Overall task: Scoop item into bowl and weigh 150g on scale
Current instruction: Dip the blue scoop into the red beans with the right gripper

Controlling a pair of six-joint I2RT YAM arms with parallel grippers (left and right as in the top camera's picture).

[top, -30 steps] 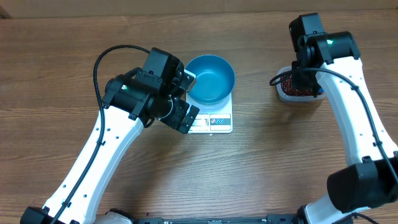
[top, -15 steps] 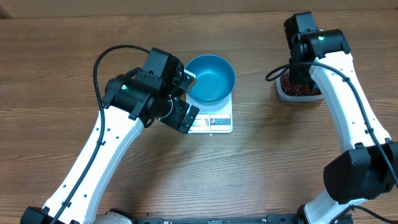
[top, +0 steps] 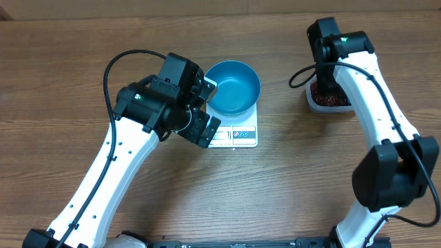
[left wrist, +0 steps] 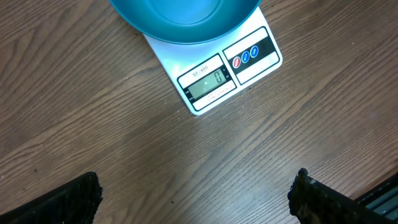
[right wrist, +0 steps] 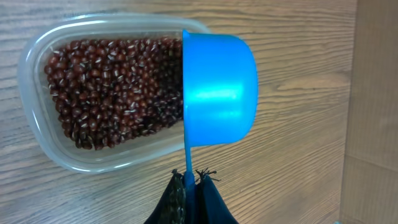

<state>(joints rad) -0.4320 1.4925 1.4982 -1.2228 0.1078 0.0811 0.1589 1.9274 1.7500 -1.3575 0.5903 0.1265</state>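
Observation:
The round blue bowl (top: pixel 233 87) stands empty on the white scale (top: pixel 238 133), whose display shows zero in the left wrist view; there the bowl (left wrist: pixel 186 15) and the scale (left wrist: pixel 249 59) lie along the top edge. My left gripper (top: pixel 204 109) hovers at the scale's left side, open wide over bare wood (left wrist: pixel 199 193). My right gripper (right wrist: pixel 191 183) is shut on the thin handle of a small blue scoop (right wrist: pixel 217 87). The scoop lies on its side over the right end of the tub, its mouth turned toward the red-brown beans (right wrist: pixel 106 87); its inside is hidden.
The beans fill a clear rectangular plastic tub (top: pixel 313 103) at the far right of the wooden table, partly covered by my right arm (top: pixel 344 62). Its rim (right wrist: pixel 37 130) shows in the right wrist view. A black cable loops from the left arm (top: pixel 131 151).
My right arm has come down a little over the tub with the scoop still held. The left arm, bowl and scale have not moved.

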